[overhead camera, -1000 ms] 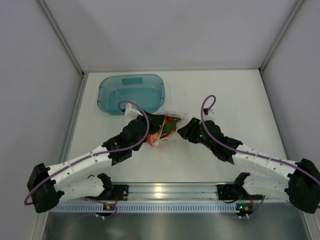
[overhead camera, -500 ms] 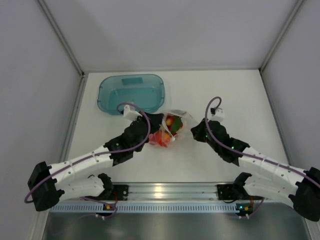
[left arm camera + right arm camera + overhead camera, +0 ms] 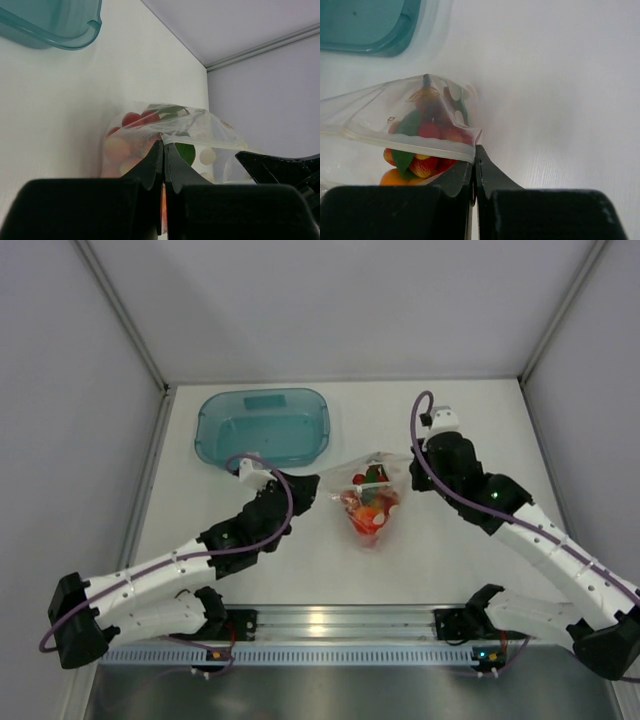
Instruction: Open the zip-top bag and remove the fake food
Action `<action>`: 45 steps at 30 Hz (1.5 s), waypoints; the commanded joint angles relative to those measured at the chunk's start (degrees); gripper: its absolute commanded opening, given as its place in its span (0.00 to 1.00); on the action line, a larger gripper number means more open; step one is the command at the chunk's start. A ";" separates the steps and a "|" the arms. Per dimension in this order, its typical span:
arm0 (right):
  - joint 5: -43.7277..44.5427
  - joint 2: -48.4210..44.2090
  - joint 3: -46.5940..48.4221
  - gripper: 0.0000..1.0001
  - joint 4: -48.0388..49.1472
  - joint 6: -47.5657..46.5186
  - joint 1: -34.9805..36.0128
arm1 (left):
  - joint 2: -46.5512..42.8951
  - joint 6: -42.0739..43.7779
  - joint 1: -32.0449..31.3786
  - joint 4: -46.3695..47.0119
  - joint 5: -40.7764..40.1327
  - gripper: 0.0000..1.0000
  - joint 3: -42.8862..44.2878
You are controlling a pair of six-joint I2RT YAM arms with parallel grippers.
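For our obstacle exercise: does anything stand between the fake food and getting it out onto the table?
Only the zip-top bag itself: its plastic encloses the fake food, while the left gripper and right gripper pinch its top edge.

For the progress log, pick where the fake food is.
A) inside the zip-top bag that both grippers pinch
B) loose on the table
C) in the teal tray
A: the fake food shows through the zip-top bag, whose edges the left gripper and right gripper each pinch shut.
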 commanded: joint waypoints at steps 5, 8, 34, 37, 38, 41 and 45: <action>9.33 9.21 13.21 0.00 -16.54 -7.16 7.43 | -0.05 3.87 1.97 -5.34 0.66 0.00 -0.39; 14.96 13.18 17.78 0.00 -19.97 -5.32 14.02 | -0.39 8.00 1.97 -5.34 4.45 0.00 0.57; 18.94 32.28 39.16 0.00 -22.37 1.11 26.86 | -5.50 28.66 1.80 -19.14 16.32 0.47 16.74; 17.61 30.08 36.26 0.00 -18.76 1.98 26.95 | -1.64 27.97 1.80 -18.97 15.80 0.39 17.45; 17.70 29.81 35.38 0.00 -18.23 2.24 26.95 | -1.02 27.18 1.88 -18.71 16.67 0.38 17.54; 18.23 29.28 34.15 0.00 -16.91 3.21 26.86 | 1.09 26.12 1.71 -17.56 17.81 0.31 17.54; 18.93 28.58 31.86 0.00 -13.66 4.09 26.69 | 2.68 24.19 0.04 -17.65 15.71 0.30 17.28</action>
